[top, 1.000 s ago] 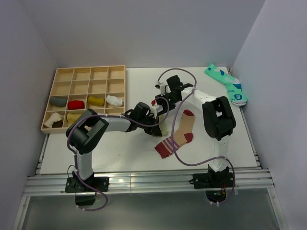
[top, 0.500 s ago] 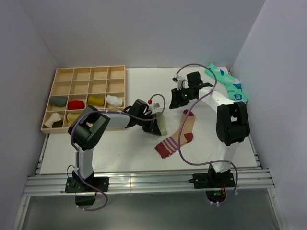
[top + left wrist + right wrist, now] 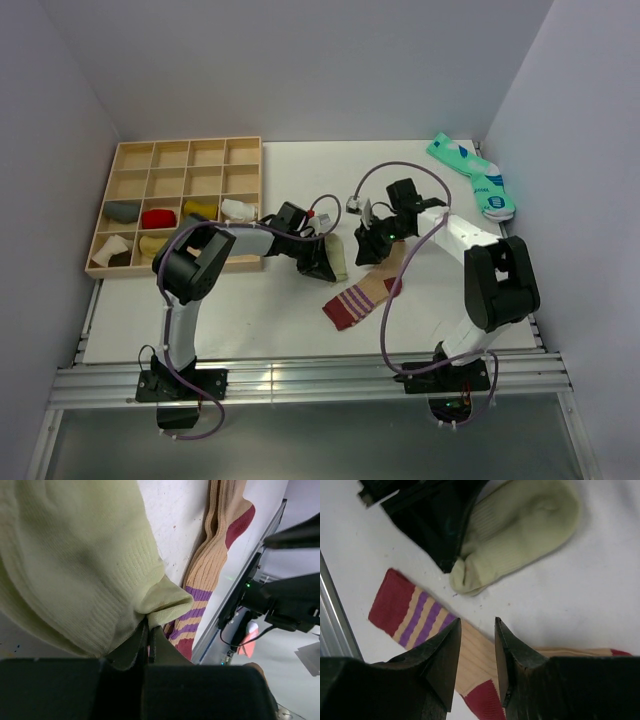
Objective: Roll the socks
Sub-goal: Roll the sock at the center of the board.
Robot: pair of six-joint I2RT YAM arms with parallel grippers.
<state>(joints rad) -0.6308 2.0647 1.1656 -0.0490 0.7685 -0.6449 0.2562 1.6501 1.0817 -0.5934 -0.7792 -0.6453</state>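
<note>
Handling both socks calls for the same assumptions. They are light, limp knit fabric, so I expect them to fold, stretch and drag on the table (image 3: pixel 250 320) rather than slide as one piece. Neither is fragile. A pinch on a single layer will probably lift only that layer. I judge the best hold to be at one end, the ribbed cuff or the toe, with both layers between the pads.

Olive-green sock (image 3: pixel 75 570): plain and pale, ribbed at the cuff, bunched into a short rounded shape. It lies mid-table, just beside the tan sock (image 3: pixel 477 655) on its left. I cannot tell whether the two touch. The left gripper (image 3: pixel 149 630) is fully closed on a fold at the cuff edge, and the fabric puckers where the jaws meet.

Tan sock: maroon toe and heel, with a cuff banded in maroon and purple. It lies flat and stretched out, cuff toward the near edge of the table. The right gripper (image 3: pixel 476 622) hangs beside the foot, between heel and toe. Its jaws are parted by a narrow gap and nothing is between them. The tips do not touch the fabric.
</note>
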